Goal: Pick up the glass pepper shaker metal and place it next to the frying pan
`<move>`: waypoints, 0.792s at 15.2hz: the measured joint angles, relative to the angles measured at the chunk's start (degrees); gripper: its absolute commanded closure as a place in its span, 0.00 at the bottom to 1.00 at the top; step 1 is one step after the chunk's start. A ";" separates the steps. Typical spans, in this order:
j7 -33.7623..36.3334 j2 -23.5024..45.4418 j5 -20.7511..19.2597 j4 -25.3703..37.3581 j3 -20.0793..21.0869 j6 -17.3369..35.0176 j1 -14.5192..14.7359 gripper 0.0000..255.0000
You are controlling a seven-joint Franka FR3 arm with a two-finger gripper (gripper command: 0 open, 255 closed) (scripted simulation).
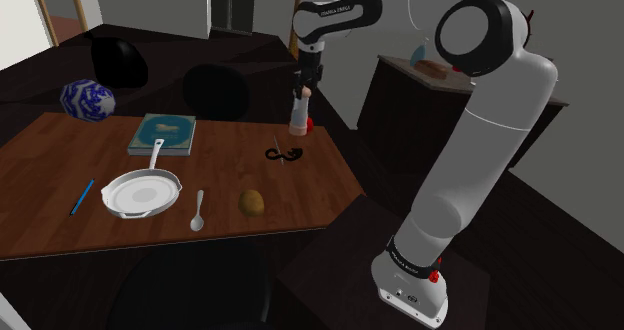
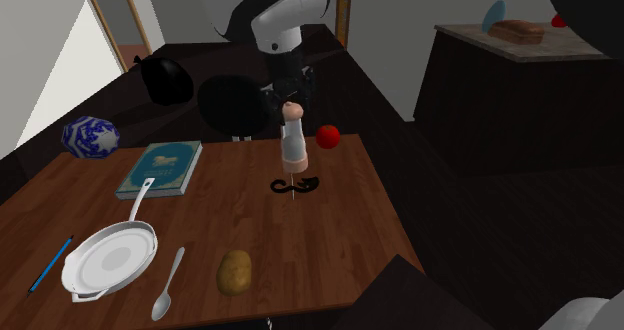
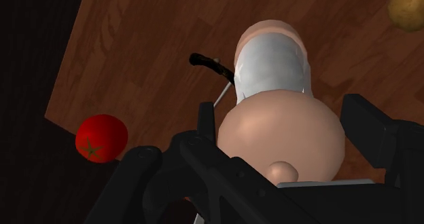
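Pinkish-tan with a pale grey middle, the pepper shaker (image 1: 299, 116) hangs upright at the shoulder view's upper centre, clasped by the gripper (image 1: 303, 90) above the wooden table (image 1: 60, 148). The frying pan (image 1: 142, 192) lies well apart, lower left. In the second exterior view the pepper shaker is mid-frame, with a tomato (image 2: 328, 136) just to its right. In the wrist view the fingers (image 3: 206, 121) press both its sides.
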 measured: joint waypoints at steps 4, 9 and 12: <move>0.35 -0.44 0.03 1.80 0.32 -2.32 0.37 1.00; 6.00 -1.13 -0.21 1.58 3.06 -3.63 3.42 1.00; 10.34 -0.77 -0.28 2.29 5.18 -4.62 5.75 1.00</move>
